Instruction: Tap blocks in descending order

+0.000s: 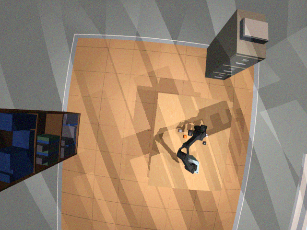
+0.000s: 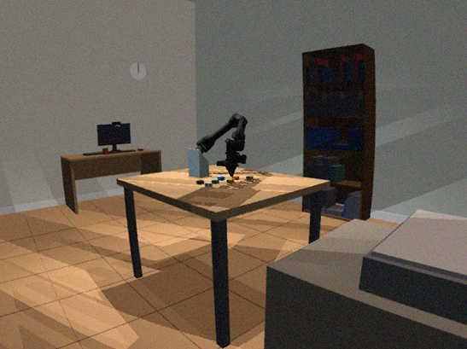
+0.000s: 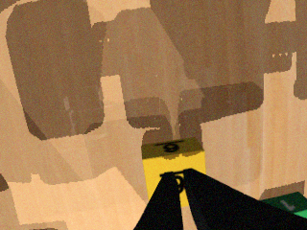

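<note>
The exterior view shows a grey-walled room with a tiled floor (image 2: 74, 302), a tall dark bookshelf (image 2: 369, 132) standing against one wall, and a wooden tabletop (image 2: 170, 186) on dark legs. A smaller desk (image 2: 110, 163) with a monitor (image 2: 114, 133) stands beyond it. Bands of light and shadow cross the floor and the tabletop. On the tabletop, the black arm (image 2: 216, 138) (image 1: 191, 141) bends down over a loose group of small blocks. Its hand (image 2: 231, 174) (image 3: 178, 179) is narrow, fingers almost together, with nothing gripped, the tips over the yellow block (image 3: 168, 165) (image 2: 229, 181); whether they touch it I cannot tell. That block is a bright little cube with black printing, partly hidden by the fingers, its side face darker. The green block (image 3: 295, 203) (image 2: 214, 181) lies near it, carrying a pale mark.
</note>
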You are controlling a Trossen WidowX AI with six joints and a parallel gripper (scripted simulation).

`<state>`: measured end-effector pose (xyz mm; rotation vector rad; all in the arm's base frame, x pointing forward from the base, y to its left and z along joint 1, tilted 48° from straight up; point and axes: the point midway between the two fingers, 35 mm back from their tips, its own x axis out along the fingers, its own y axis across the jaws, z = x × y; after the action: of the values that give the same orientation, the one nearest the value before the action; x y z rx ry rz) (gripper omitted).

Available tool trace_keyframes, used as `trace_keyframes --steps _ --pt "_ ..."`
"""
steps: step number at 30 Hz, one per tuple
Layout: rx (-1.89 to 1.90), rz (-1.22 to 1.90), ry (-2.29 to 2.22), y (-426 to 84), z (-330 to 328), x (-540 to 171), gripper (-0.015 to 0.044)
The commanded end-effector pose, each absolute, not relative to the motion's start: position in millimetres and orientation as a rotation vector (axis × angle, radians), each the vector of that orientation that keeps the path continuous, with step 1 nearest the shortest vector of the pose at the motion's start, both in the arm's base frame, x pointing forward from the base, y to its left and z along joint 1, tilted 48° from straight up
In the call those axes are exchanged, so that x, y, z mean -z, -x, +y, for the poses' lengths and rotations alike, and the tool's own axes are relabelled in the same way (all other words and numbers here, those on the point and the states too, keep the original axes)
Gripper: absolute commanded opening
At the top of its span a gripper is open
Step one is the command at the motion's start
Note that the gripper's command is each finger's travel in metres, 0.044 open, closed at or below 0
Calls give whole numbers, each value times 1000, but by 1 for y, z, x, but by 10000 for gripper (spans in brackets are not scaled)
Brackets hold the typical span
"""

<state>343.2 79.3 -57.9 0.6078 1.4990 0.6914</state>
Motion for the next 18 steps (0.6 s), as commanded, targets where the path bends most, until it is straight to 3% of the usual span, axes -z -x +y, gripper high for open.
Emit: trace_keyframes --steps 1,18 --pt "-692 1510 -616 -339 86 65 20" --pt "-692 1504 -613 -341 86 65 20"
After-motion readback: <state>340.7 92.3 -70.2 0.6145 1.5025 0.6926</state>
